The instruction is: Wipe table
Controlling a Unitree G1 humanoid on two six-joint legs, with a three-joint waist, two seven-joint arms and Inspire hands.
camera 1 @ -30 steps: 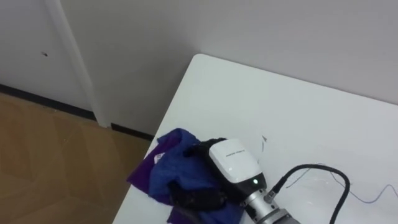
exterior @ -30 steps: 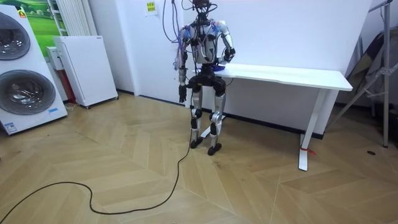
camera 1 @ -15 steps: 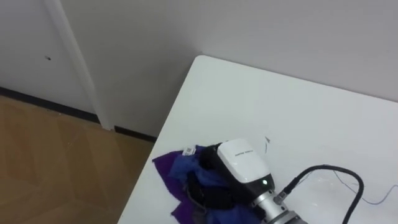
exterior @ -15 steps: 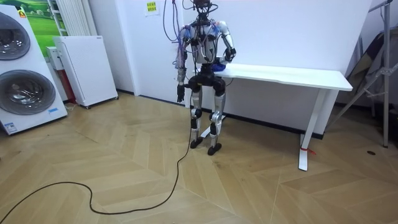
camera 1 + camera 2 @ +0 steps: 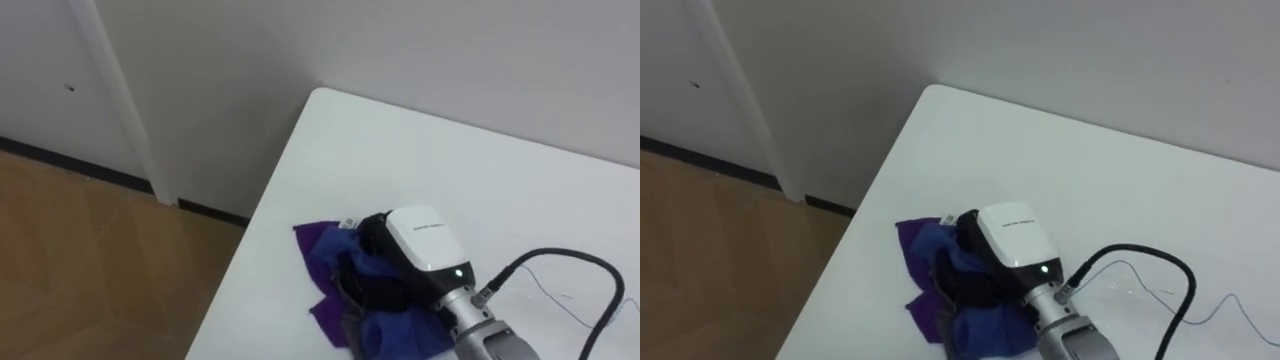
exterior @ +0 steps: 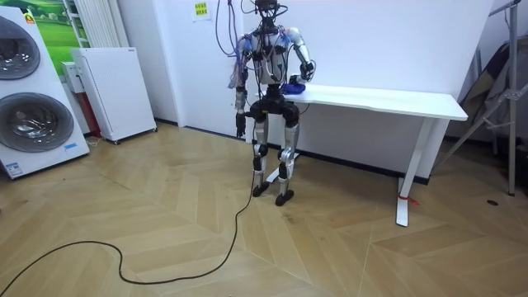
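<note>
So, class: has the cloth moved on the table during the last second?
Yes. The table keeps its place in the left eye view, while the cloth, gripped by the right hand, has slid right, away from the table's left edge.

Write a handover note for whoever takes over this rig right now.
Right hand: on the table, fingers curled into the cloth, near the table's left edge.
Left hand: hangs at the robot's side, idle.
Done: cloth down and gripped at that end; nothing shows what is wiped.
Left: likely the rest of the tabletop toward the right.
</note>
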